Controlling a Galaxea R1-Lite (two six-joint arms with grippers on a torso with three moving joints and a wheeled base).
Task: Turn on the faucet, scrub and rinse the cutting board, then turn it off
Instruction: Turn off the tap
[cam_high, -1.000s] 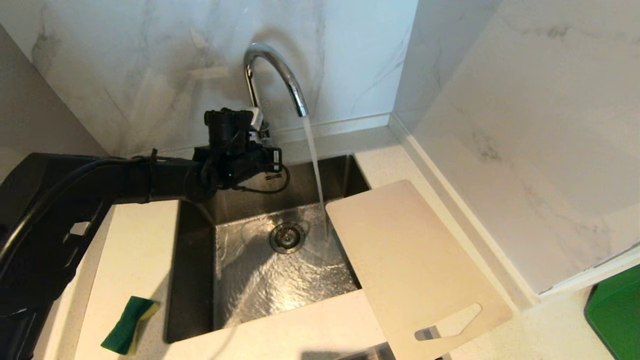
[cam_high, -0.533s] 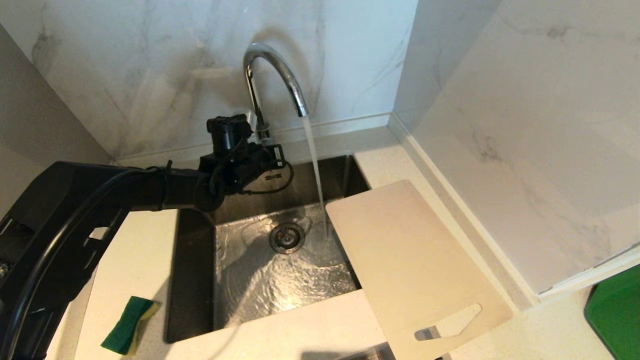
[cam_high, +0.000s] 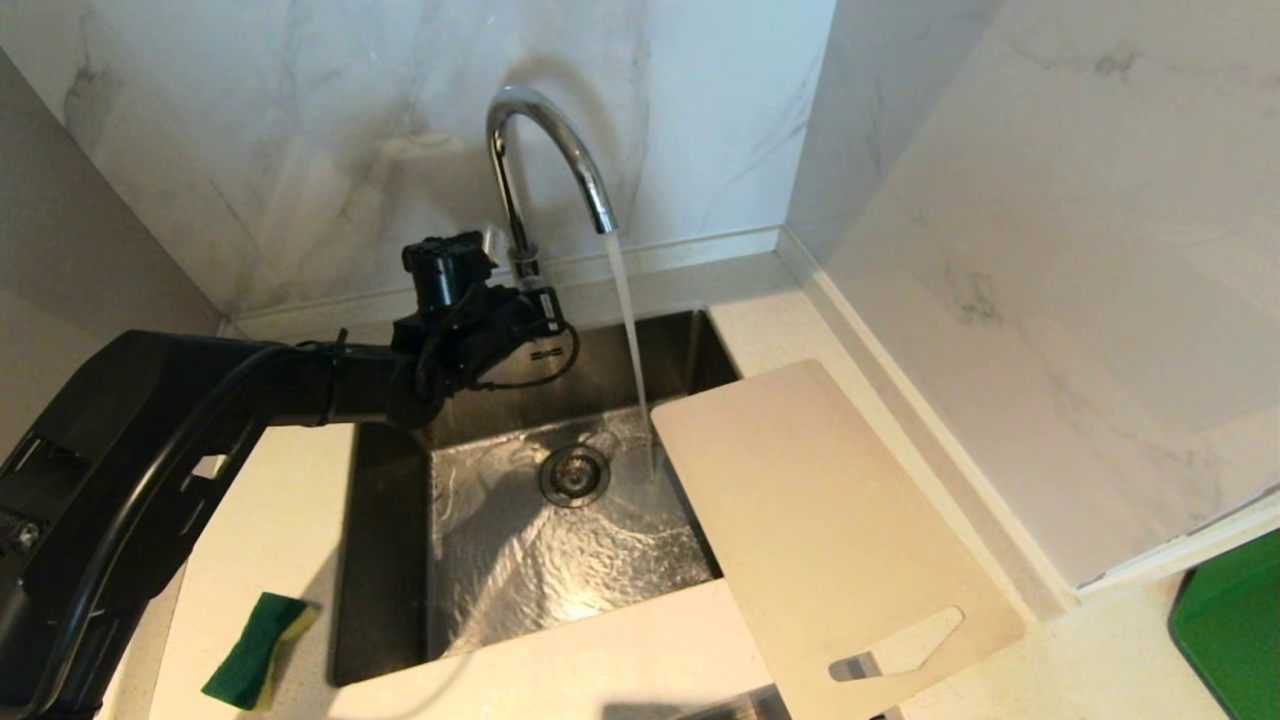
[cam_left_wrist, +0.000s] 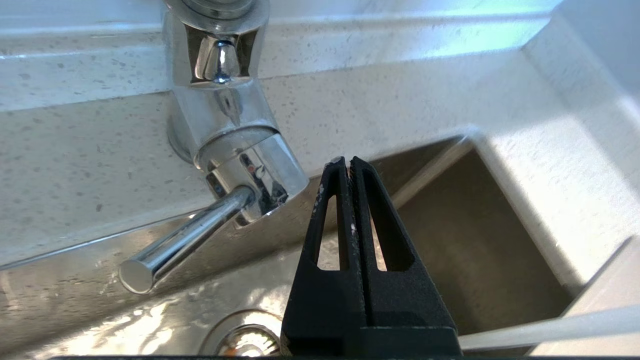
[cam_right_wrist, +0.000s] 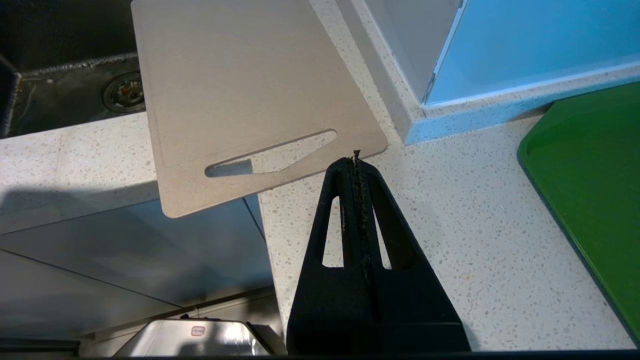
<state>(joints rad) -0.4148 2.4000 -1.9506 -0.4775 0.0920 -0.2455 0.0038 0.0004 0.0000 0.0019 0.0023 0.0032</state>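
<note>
Faucet (cam_high: 545, 150) running into sink (cam_high: 385, 520), left gripper (cam_left_wrist: 347, 162) pinched closed and empty just beside its lever (cam_left_wrist: 182, 242), cutting board (cam_high: 830, 530) bridging sink's right edge and counter (cam_high: 1100, 650), right gripper (cam_right_wrist: 356, 157) closed over counter near board's handle end.

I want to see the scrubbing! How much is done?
Done: water runs from the faucet into the sink. Now: the left end effector, shut, sits beside the lever. Left: the sponge lies untouched, the board is unscrubbed, and the faucet needs turning off.
</note>
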